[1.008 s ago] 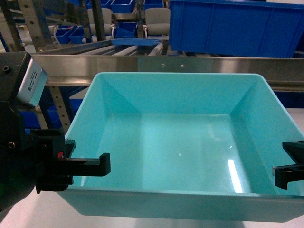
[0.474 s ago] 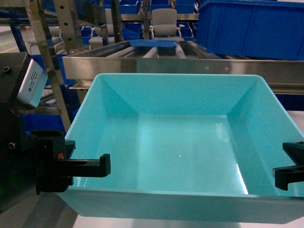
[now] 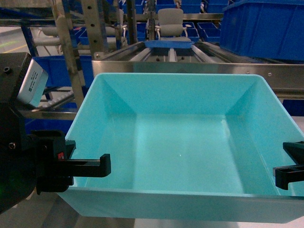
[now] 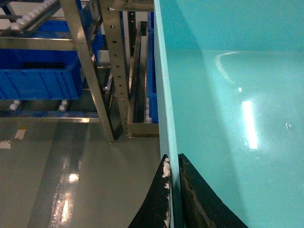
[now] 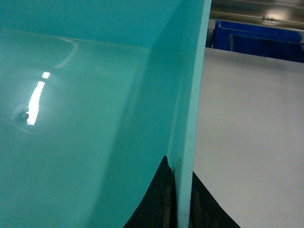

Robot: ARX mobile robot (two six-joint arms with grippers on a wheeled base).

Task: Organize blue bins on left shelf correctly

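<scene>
A light turquoise-blue bin point(image 3: 183, 142) fills most of the head view, held level between the two arms with its open top facing up and nothing inside it. The left end effector point(image 3: 102, 165) is clamped on the bin's left wall near the front corner; the left wrist view shows one black finger point(image 4: 159, 202) outside the wall and the other inside, both pressed against the thin turquoise edge. The right end effector point(image 3: 287, 171) is clamped the same way on the bin's right wall, and in the right wrist view its dark fingers point(image 5: 161, 202) sit on either side of that wall.

Beyond the bin's far rim stands the left shelf point(image 3: 156, 64), a stainless-steel rack with a shiny front beam just behind the bin and roller tracks point(image 3: 171, 51) running away from it. A deep-blue crate point(image 3: 266, 28) sits on that rack level, behind the bin's far right corner. Perforated steel uprights point(image 3: 71, 52) rise behind the bin's far left corner, with more dark blue crates point(image 4: 40, 78) on a lower level beside them. An office chair point(image 3: 170, 21) is visible far behind the bin. Under the bin's left side the left wrist view shows grey glossy floor point(image 4: 71, 175); beside its right wall the right wrist view shows a white table point(image 5: 251, 137).
</scene>
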